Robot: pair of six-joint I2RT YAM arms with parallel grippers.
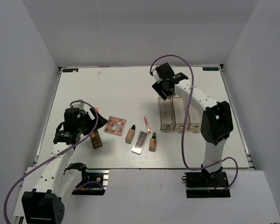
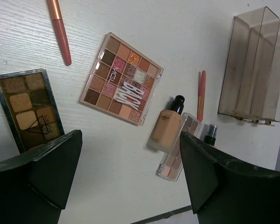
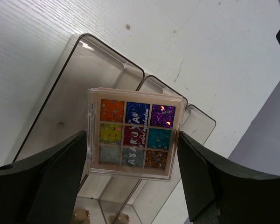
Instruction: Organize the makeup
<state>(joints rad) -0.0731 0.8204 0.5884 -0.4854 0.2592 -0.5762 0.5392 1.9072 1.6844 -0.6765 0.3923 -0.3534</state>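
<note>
Right pincer point(image 3: 132, 142) grips glitter palette point(image 3: 135, 133) | table point(image 2: 107, 177): 3 palettes point(image 2: 30, 107) point(image 2: 122, 77) point(image 2: 170, 168), 2 bottles point(image 2: 165, 128) point(image 2: 210, 137), 2 sticks point(image 2: 59, 30) point(image 2: 201, 95)

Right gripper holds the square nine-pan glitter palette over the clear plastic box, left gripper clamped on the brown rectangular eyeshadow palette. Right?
Not quite: left wrist view shows the left gripper open and empty, the brown rectangular eyeshadow palette lying loose on the table. Rest holds.
</note>
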